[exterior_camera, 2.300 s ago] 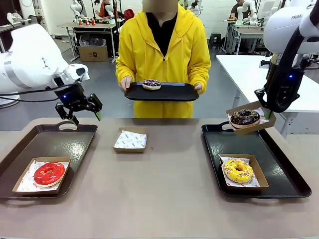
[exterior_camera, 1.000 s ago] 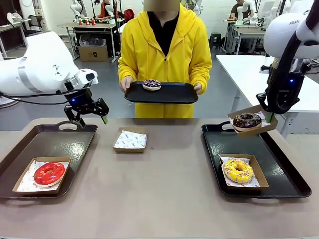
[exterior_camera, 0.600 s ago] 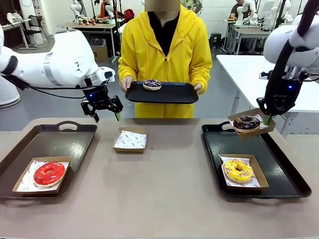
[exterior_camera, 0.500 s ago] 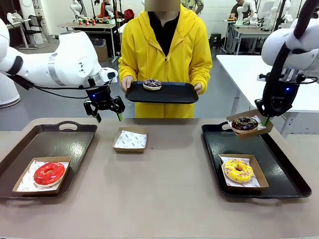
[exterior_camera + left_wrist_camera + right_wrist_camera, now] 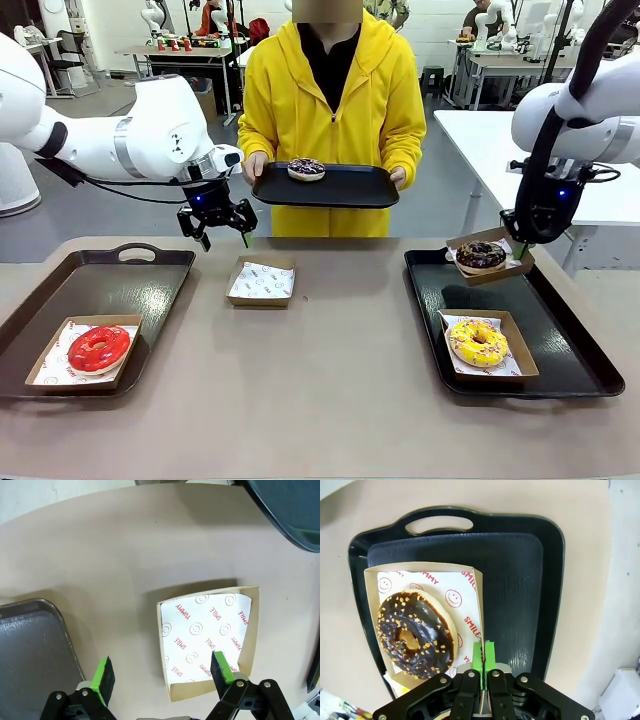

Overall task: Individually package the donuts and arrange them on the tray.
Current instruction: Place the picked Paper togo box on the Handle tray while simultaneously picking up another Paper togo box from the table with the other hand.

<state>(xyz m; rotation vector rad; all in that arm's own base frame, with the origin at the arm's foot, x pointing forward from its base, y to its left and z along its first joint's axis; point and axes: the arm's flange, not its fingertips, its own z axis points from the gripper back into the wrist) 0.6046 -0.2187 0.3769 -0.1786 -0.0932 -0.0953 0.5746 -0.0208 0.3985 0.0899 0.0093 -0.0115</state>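
My right gripper (image 5: 521, 247) (image 5: 482, 661) is shut on the edge of a cardboard box (image 5: 490, 254) (image 5: 470, 585) that carries the chocolate donut (image 5: 481, 254) (image 5: 415, 632), just above the far end of the right tray (image 5: 560, 340) (image 5: 520, 565). The yellow donut (image 5: 478, 342) lies boxed on that tray. On the left tray (image 5: 95, 290) sits the red donut (image 5: 98, 347) in its box. My left gripper (image 5: 222, 237) (image 5: 162, 671) hangs open above an empty paper-lined box (image 5: 261, 281) (image 5: 207, 640). A person holds a black tray (image 5: 325, 186) (image 5: 287, 510) bearing the purple-brown donut (image 5: 306, 169).
The person in a yellow hoodie stands at the table's far edge. The left tray's corner (image 5: 30, 645) lies close beside my left fingers. Bare tabletop (image 5: 320, 390) spreads between the two trays.
My left arm has swung right from over the left tray to above the empty box, still open. My right gripper has lowered the boxed chocolate donut toward the right tray.
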